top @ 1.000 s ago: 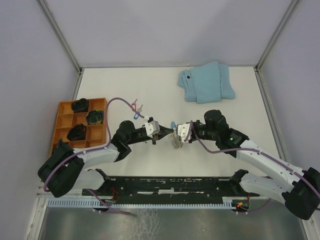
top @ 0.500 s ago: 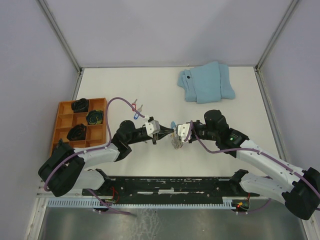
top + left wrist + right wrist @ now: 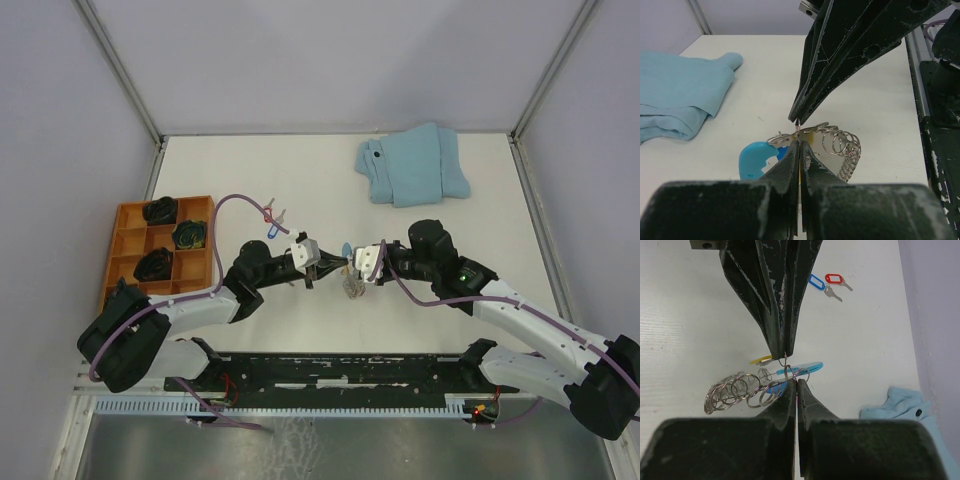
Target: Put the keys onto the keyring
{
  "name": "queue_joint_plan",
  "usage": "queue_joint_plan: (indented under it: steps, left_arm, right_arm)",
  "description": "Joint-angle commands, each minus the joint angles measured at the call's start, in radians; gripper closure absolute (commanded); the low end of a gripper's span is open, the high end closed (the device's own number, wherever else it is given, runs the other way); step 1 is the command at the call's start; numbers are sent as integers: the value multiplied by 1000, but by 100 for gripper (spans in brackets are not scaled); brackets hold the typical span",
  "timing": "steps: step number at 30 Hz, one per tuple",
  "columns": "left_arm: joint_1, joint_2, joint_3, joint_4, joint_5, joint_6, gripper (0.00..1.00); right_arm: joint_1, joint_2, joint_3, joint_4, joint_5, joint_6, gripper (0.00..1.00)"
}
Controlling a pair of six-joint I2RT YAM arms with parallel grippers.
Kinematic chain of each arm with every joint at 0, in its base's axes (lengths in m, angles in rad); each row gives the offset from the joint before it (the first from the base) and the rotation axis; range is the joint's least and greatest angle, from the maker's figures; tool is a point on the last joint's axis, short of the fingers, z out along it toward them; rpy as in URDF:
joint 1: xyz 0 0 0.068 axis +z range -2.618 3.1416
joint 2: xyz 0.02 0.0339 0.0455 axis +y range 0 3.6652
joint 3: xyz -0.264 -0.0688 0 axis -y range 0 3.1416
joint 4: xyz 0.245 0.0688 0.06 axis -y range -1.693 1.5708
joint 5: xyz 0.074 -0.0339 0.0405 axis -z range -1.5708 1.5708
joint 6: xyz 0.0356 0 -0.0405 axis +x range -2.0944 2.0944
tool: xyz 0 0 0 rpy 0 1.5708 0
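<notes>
Left gripper (image 3: 798,146) and right gripper (image 3: 795,385) pinch the silvery wire-loop keyring (image 3: 841,147) with its blue plastic section; red- and blue-tagged silver keys (image 3: 832,278) lie apart, unthreaded

no readable text, labels or numbers on anything here
</notes>
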Motion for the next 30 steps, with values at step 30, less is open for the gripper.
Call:
queue_joint_plan:
  steps: [30]
  left_arm:
    - [-2, 5, 39, 71, -8, -28, 97]
  right_arm:
    - [4, -26, 4, 66, -2, 34, 99]
